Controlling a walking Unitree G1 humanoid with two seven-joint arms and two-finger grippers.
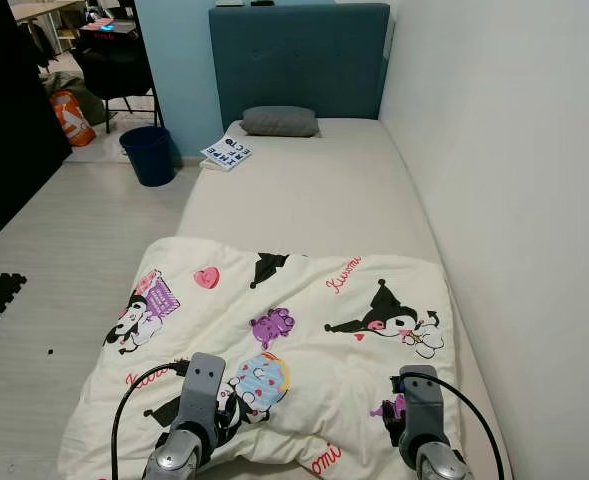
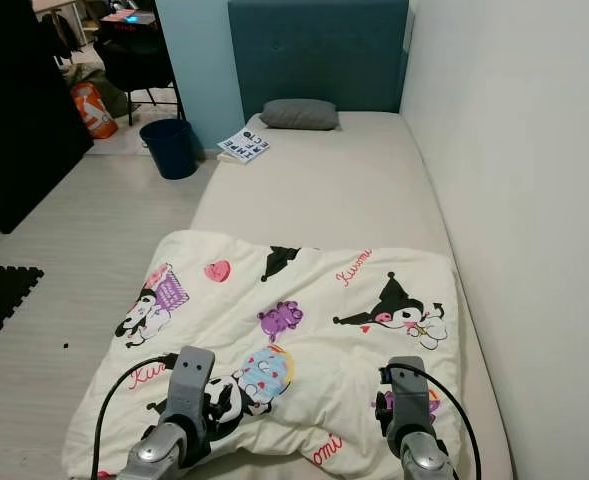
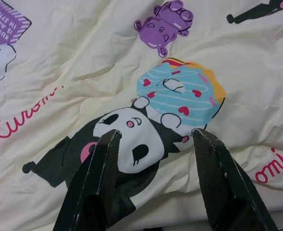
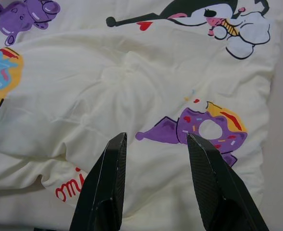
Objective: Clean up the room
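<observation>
A cream blanket (image 1: 304, 330) printed with cartoon characters lies folded and rumpled across the near end of a bed (image 1: 314, 200). My left gripper (image 3: 153, 137) hovers open just above its near edge, over a black-and-white character and a blue donut print (image 3: 179, 91). My right gripper (image 4: 155, 139) is open too, above the blanket's near right part beside a purple donut print (image 4: 211, 127). Both wrists (image 1: 199, 385) sit low at the foot of the bed. Nothing lies between either pair of fingers.
A grey pillow (image 1: 279, 121) and a printed booklet (image 1: 227, 152) lie at the head by the blue headboard (image 1: 299, 60). A white wall (image 1: 514, 200) runs along the bed's right. On the floor to the left stand a dark blue bin (image 1: 150, 154), a chair (image 1: 114, 65) and an orange bag (image 1: 71, 117).
</observation>
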